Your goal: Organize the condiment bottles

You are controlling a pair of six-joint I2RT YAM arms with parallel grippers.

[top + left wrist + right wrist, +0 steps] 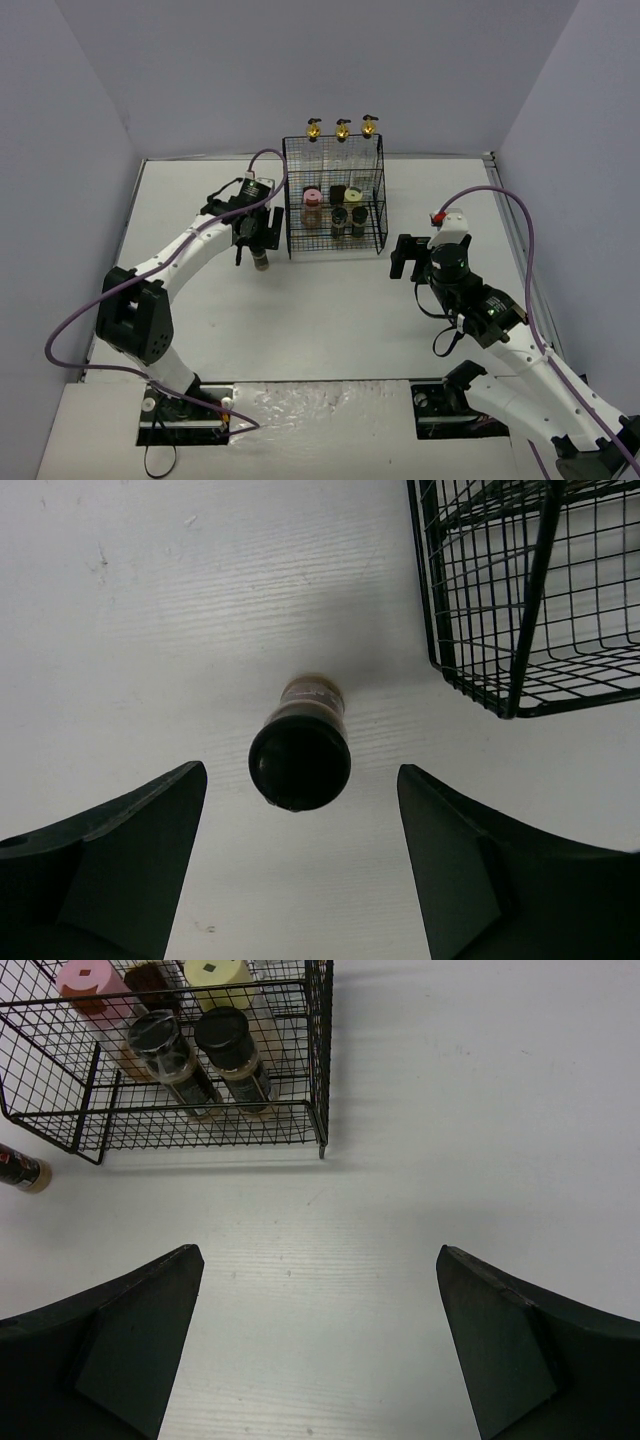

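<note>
Presently, one small dark black-capped jar (299, 762) stands alone on the white table (330, 320), outside the black wire rack (290, 205) and near that rack's front left corner. The left gripper (300, 772) hangs directly over this jar with its fingers spread wide. In the left wrist view the black cap sits centred in the gap between the two fingers, level with their tips. Bare table shows on either side of the cap, so neither finger touches it. The top view confirms the jar upright beneath the left gripper.

Rack contents, as seen:
- Three tall clear glass bottles (342, 155) with gold spouts stand in a row along the rear.
- The pink-capped jar (85, 978) stands at the left of the lower section and the cream-yellow-capped jar (215, 970) at the right.
- Two further black-capped jars (155, 1032) stand side by side at the front, touching or very nearly so.
- One more dark item sits between the pink and cream caps; it is too obscured to identify.

The right gripper (318, 1255) is held over bare table in front of the rack's right side. It is well apart from every bottle, with its fingers wide apart and holding nothing
</note>
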